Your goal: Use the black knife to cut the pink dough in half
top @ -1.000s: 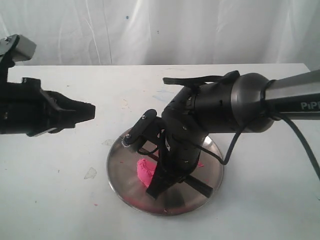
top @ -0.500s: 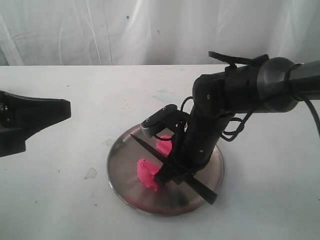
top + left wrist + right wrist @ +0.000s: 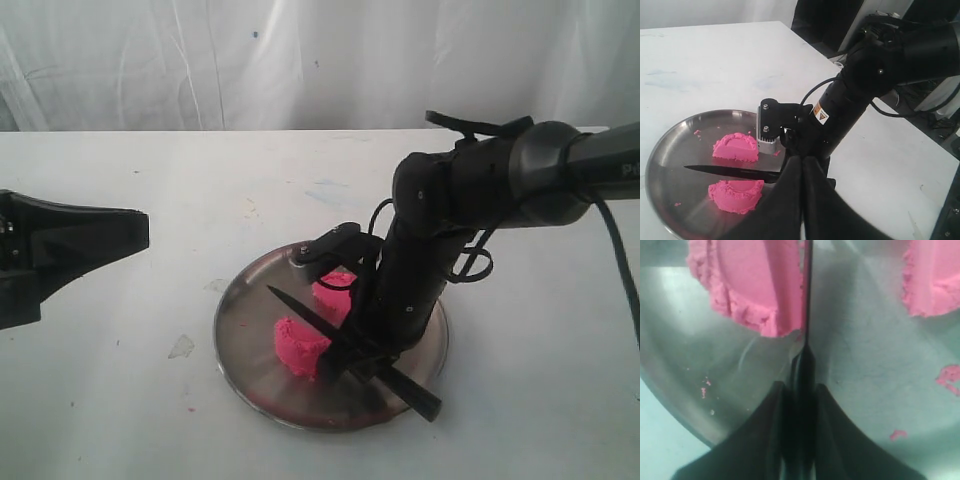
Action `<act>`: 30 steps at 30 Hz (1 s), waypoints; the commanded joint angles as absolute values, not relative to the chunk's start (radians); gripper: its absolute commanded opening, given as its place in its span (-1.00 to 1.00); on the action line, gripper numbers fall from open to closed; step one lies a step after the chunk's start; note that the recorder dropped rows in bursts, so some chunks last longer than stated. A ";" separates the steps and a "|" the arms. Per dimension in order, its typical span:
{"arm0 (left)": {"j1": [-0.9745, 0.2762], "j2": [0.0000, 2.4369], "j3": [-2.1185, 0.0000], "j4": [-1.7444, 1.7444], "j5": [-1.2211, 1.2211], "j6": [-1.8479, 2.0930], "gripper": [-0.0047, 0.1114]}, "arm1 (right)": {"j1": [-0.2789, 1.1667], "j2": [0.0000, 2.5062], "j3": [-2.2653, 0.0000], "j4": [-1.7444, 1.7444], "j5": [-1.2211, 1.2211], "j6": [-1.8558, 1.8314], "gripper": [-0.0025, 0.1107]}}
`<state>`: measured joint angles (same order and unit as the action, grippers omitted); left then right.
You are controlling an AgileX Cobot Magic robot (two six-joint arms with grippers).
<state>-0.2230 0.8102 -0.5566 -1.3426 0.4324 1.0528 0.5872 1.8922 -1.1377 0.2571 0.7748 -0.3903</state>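
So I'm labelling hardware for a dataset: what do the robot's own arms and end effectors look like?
Both are black. The right arm has a rounded, glossy dark-grey joint housing, loose black cables looping beside it, a small yellow-and-white warning sticker, and a silver camera block by its end effector. The left end effector is a matte black wedge.

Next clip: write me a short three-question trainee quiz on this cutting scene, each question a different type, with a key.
1. True or false: the dough lies in two separate pieces on the plate.
2. Multiple choice: which tool holds the knife? A) left tool B) right tool C) neither
3. Fill in: in the left wrist view, the blade lies ______ the two dough pieces.

Key:
1. True; a gap shows between the halves.
2. B; the right tool is shut on the knife's handle, while the left tool hangs off to the side, away from the plate.
3. Between.
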 commanded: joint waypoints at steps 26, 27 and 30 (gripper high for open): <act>-0.222 0.736 -0.549 -1.367 0.524 1.016 -0.92 | 0.578 1.719 -1.117 0.138 0.797 -0.304 -0.19; -0.222 0.719 -0.549 -1.364 0.524 1.016 -0.92 | 0.578 1.685 -1.104 0.138 0.771 -0.274 -0.25; -0.222 0.673 -0.549 -1.360 0.524 1.016 -0.92 | 0.578 1.583 -1.059 0.166 0.701 -0.240 -0.61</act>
